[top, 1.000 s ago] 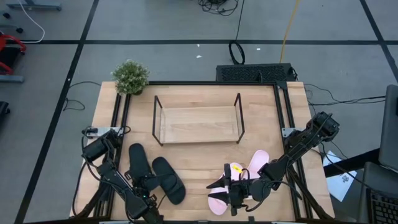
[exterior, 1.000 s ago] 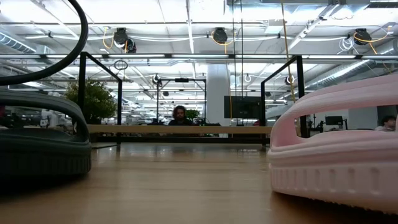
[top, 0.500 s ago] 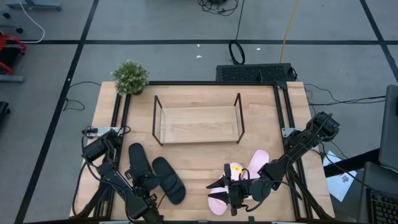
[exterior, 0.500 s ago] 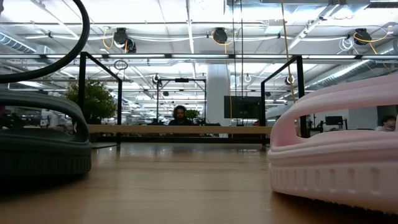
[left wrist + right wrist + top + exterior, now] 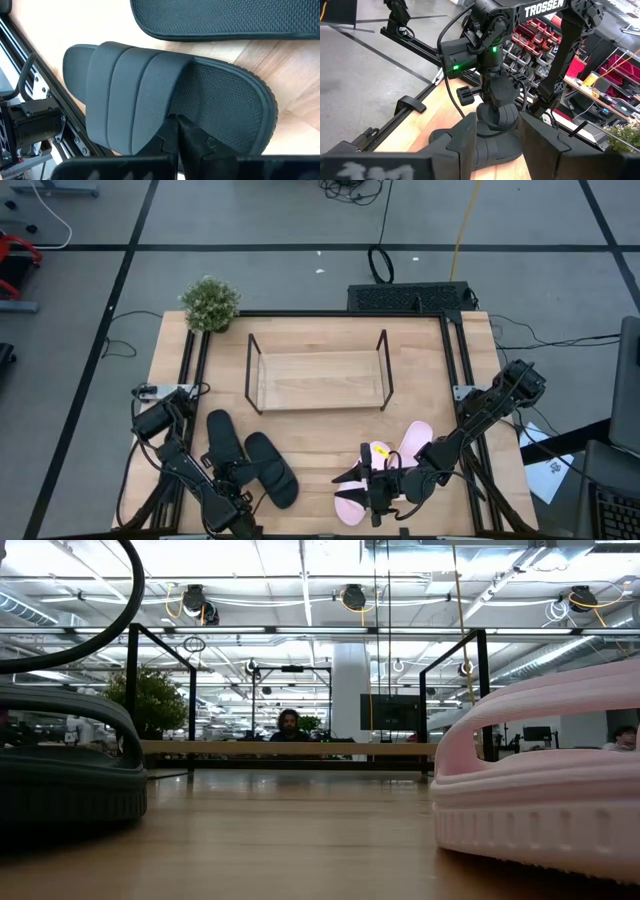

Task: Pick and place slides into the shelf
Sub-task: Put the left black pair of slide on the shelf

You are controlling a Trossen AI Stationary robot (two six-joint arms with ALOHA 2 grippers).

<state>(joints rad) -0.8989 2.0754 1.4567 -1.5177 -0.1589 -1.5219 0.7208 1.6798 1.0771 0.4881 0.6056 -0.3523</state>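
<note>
Left pincer (image 5: 178,131) sits closed at the desk's (image 5: 320,330) front-left corner, fingers together on a black slide (image 5: 170,95); grip not confirmed. Both black slides (image 5: 250,462) lie near the front-left edge. The wire shelf (image 5: 318,370) stands toward the back centre. Right pincer (image 5: 362,480) stands partly open at the front edge over the pink slides (image 5: 410,445), holding nothing.

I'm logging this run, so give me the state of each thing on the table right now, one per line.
shelf: empty, upright.
black slides: flat on the table, side by side.
pink slides: on the table, not shelved.
left gripper: shut, at a black slide's strap.
right gripper: open, over the pink slides.
</note>
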